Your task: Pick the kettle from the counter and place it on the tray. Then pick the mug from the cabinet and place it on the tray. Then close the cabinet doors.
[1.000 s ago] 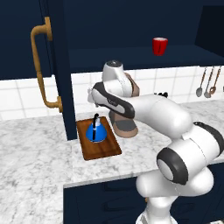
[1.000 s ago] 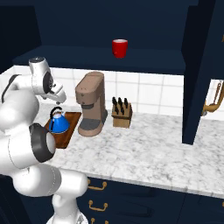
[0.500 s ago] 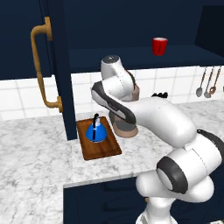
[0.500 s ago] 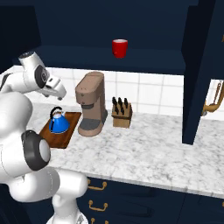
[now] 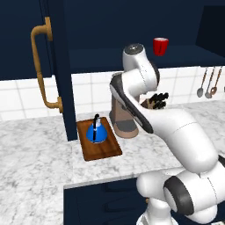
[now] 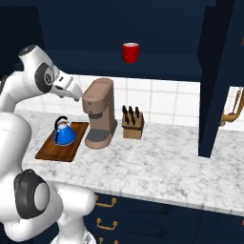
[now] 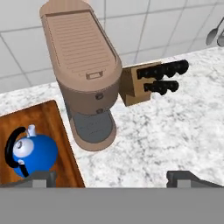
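Hand view: the kettle (image 7: pixel 31 153) is seen upright on the tray (image 7: pixel 52 127), its black handle rising vertically, below and left of the gripper (image 7: pixel 111 177), apart from it. The jaws are spread wide, nothing held.

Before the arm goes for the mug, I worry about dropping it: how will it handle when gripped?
The mug looks rigid, and small, so probably light. Its sides taper and look smooth, so it may slip downward between the fingers. It stands upright around the middle of the cabinet shelf's depth, so a slight nudge shouldn't tip it off.
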